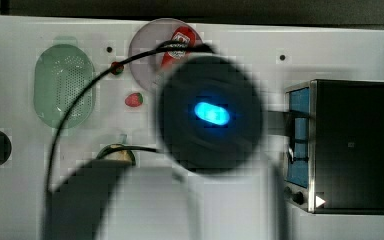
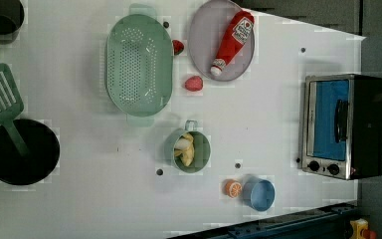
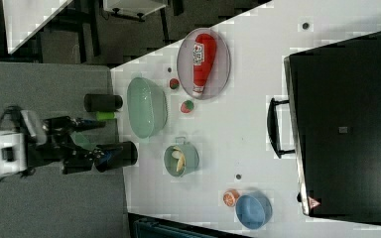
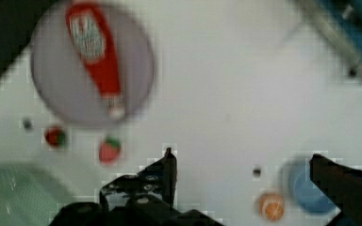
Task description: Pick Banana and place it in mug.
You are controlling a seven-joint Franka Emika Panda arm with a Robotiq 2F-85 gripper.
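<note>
White table [image 2: 278, 129] carries mug [image 2: 203, 158], toaster oven [image 2: 345, 124].

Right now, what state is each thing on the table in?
banana: inside the mug, in pale pieces
mug: upright, holding the banana
hand: open, empty
ketchup bottle: lying on the grey plate
colander: upright, empty
toaster oven: door shut
blue bowl: upright, empty
orange slice: flat on the table beside the blue bowl
</note>
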